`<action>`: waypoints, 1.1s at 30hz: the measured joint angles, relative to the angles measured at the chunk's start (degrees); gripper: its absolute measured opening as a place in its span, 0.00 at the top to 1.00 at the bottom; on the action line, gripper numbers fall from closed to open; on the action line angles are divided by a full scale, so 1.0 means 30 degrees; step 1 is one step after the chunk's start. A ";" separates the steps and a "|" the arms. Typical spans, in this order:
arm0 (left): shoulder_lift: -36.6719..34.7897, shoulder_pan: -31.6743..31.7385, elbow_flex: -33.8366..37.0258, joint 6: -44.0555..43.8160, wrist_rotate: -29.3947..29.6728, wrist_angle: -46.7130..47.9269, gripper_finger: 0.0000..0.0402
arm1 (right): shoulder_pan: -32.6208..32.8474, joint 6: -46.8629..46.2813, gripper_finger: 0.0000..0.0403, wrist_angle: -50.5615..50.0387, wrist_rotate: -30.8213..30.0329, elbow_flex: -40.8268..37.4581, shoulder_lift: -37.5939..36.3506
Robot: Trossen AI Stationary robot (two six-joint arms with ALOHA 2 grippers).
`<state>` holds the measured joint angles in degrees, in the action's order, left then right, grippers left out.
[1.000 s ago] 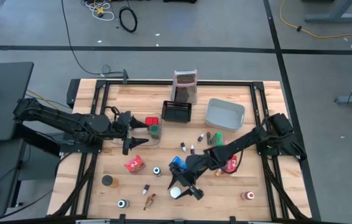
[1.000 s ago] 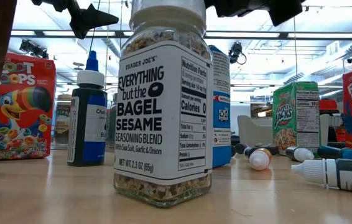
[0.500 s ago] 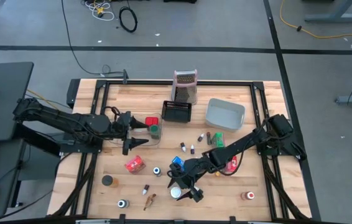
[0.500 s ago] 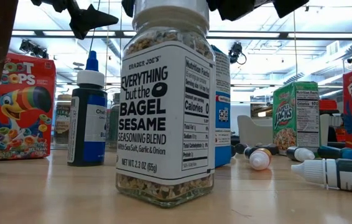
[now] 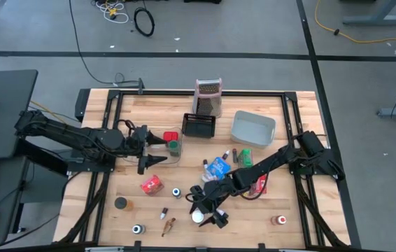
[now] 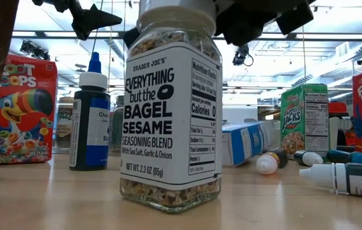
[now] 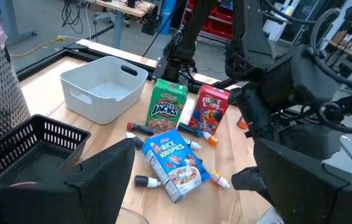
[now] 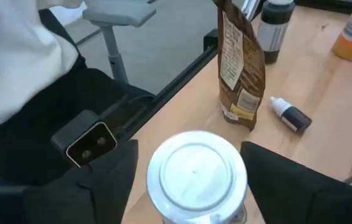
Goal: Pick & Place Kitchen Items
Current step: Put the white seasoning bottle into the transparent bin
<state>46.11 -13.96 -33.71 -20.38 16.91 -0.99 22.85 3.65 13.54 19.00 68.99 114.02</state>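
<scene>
The seasoning jar [image 5: 197,218], clear glass with a white lid [image 8: 194,174], stands upright on the table near its near edge and fills the low view [image 6: 171,121]. My right gripper [image 8: 191,183] is open and comes down over it, one finger on each side of the lid with narrow gaps showing [image 5: 203,212]. The blue Rice Krispies packet [image 5: 217,166] lies flat beside my right arm [image 7: 173,162]. My left gripper [image 5: 157,149] waits open over the table's left half, next to the clear tub [image 5: 172,143] that holds a red and a green jar.
At the far side stand the box grater [image 5: 208,96], the black mesh basket [image 5: 199,124] and the grey tray [image 5: 252,128]. Red packets [image 5: 150,185] [image 5: 259,185], a green packet [image 5: 244,157], a brown packet [image 8: 238,68], small bottles and squat jars [image 5: 121,203] lie scattered around.
The blue packet, which stood upright just behind the seasoning jar beside my right arm, has tipped over toward the far edge and now lies flat. My right gripper has come down a little over the jar and stays open. The jar has kept its place.
</scene>
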 joint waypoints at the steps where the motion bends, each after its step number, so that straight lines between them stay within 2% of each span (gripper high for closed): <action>1: 0.0000 0.0000 0.0000 0.0000 0.0000 0.0000 0.15 | -0.0017 -0.0071 0.30 -0.0026 0.0007 0.0000 0.0000; 7: 0.0000 0.0000 0.0000 0.0000 0.0000 0.0000 0.15 | -0.0088 -0.0545 0.47 0.0036 0.0051 0.0000 0.0000; 13: 0.0000 0.0000 0.0000 -0.0027 0.0000 0.0006 0.15 | -0.0262 -0.1197 0.47 -0.0003 -0.0047 0.0000 -0.0062; 16: 0.0000 0.0000 0.0000 -0.0087 0.0007 0.0000 0.15 | -0.0582 -0.2368 0.47 -0.0151 -0.1207 -0.0007 -0.0409; 20: 0.0000 0.0000 0.0000 -0.0095 0.0005 0.0000 0.15 | -0.1377 -0.3807 0.47 -0.0416 -0.1673 -0.0007 -0.1668; 23: 0.0000 0.0000 0.0000 -0.0098 0.0001 0.0000 0.15 | -0.2015 -0.3429 0.47 -0.1463 -0.1917 -0.0007 -0.3163; 26: 0.0000 0.0000 0.0000 0.0040 0.0005 -0.0003 0.15 | -0.2631 -0.1886 0.47 -0.2021 -0.3955 -0.0007 -0.4914; 30: 0.0000 0.0000 -0.0002 0.0347 0.0006 -0.0048 0.15 | -0.3716 0.0070 0.46 -0.1559 -0.8008 -0.0007 -0.6468; 33: -0.0018 0.0004 -0.0216 0.0277 0.0007 0.0011 0.15 | -0.4741 0.0603 0.46 -0.0081 -0.8950 -0.0007 -0.6629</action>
<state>46.05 -13.94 -34.36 -19.55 16.93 -0.96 8.63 5.46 13.30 -7.85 68.97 94.13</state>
